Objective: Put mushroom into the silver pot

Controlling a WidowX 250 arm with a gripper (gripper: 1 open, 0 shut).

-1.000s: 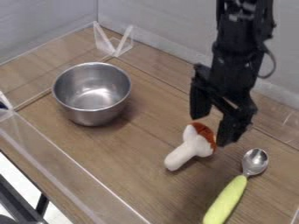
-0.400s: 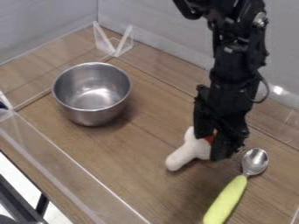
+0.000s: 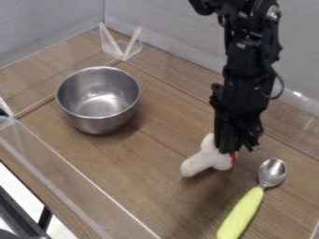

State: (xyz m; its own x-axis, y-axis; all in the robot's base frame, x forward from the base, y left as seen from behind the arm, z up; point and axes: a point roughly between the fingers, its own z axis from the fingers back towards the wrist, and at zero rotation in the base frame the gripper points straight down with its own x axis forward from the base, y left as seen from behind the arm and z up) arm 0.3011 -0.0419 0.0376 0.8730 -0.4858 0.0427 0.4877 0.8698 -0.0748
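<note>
The mushroom (image 3: 202,165) lies on its side on the wooden table, its cream stem pointing to the lower left. Its reddish cap end is mostly hidden between the fingers of my gripper (image 3: 232,148). The gripper points straight down and is shut on the mushroom's cap end, low at the table surface. The silver pot (image 3: 90,116) stands upright and empty at the left, well apart from the gripper.
A silver spoon with a yellow-green handle (image 3: 253,203) lies just right of the mushroom, its bowl close to the gripper. A clear plastic barrier (image 3: 75,191) runs along the front left edge. A small clear stand (image 3: 121,43) sits at the back.
The gripper came down onto the mushroom's cap and its fingers closed from wide open to narrow around it. The mushroom shifted slightly; pot and spoon stayed put.
</note>
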